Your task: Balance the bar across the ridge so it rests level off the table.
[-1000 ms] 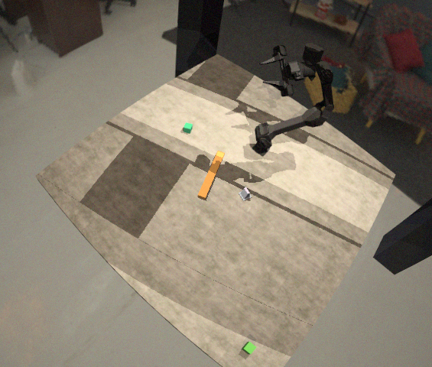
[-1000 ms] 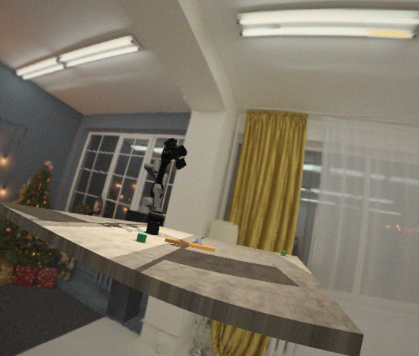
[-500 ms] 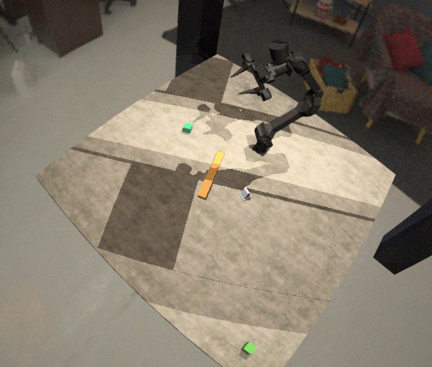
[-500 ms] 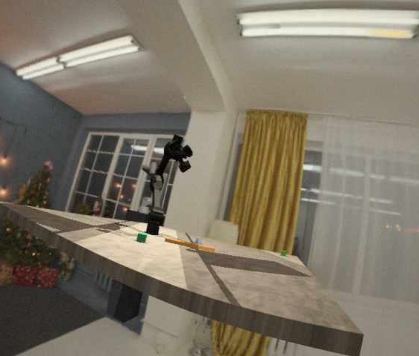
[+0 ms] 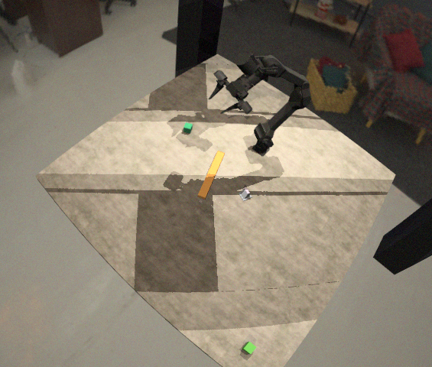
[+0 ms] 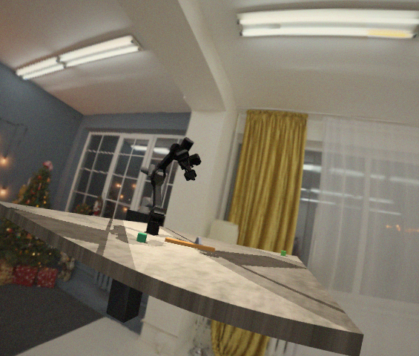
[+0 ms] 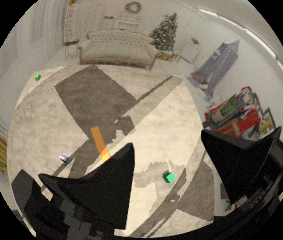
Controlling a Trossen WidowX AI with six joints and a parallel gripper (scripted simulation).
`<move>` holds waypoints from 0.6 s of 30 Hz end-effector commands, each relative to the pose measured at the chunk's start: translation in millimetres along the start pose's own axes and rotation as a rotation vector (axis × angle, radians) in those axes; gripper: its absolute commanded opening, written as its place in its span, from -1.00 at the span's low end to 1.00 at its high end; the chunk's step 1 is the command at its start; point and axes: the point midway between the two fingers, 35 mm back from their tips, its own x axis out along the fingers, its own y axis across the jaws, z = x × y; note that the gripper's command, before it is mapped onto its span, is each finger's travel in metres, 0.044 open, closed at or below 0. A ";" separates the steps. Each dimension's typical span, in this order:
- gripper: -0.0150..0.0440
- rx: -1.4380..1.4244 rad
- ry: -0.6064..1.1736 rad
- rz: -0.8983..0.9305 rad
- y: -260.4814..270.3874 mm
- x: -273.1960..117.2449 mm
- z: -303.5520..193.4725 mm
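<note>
The orange bar point(image 5: 211, 173) point(image 6: 190, 244) point(image 7: 99, 142) lies flat on the table point(image 5: 287, 237). In the wrist view its near end is partly hidden behind a finger. The small grey-white ridge point(image 5: 245, 194) point(image 6: 198, 240) point(image 7: 64, 158) stands on the table beside the bar, a short way off and apart from it, with nothing on it. My gripper point(image 5: 216, 105) point(image 7: 169, 141) is open and empty. It hangs high above the table, away from both bar and ridge, with its fingers spread wide.
A teal-green cube point(image 5: 187, 127) point(image 6: 142, 236) point(image 7: 169, 177) sits on the table on the gripper's side of the bar. A bright green cube point(image 5: 248, 348) point(image 6: 283, 253) point(image 7: 37, 77) sits near a far corner. Arm shadows cross the table and bar.
</note>
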 end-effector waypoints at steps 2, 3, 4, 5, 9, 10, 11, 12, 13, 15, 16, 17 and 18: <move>0.58 -0.002 0.068 0.076 9.5 32.8 -3.6; 0.58 -0.003 0.081 0.092 12.0 38.7 -4.3; 0.58 -0.004 0.094 0.107 14.6 44.5 -5.1; 0.58 -0.005 0.107 0.122 17.3 50.3 -5.9; 0.58 -0.011 0.162 0.182 29.3 72.7 -9.7; 0.58 -0.013 0.175 0.196 32.5 78.1 -10.8; 0.58 -0.015 0.189 0.211 35.9 83.4 -11.9; 0.58 -0.017 0.203 0.225 39.3 88.7 -13.1; 0.58 -0.020 0.218 0.239 42.9 93.9 -14.4; 0.58 -0.025 0.246 0.267 50.2 104.0 -17.1; 0.58 -0.029 0.261 0.281 54.0 108.9 -18.5; 0.58 -0.032 0.276 0.294 57.9 113.7 -20.0; 0.58 -0.035 0.290 0.307 61.8 118.4 -21.5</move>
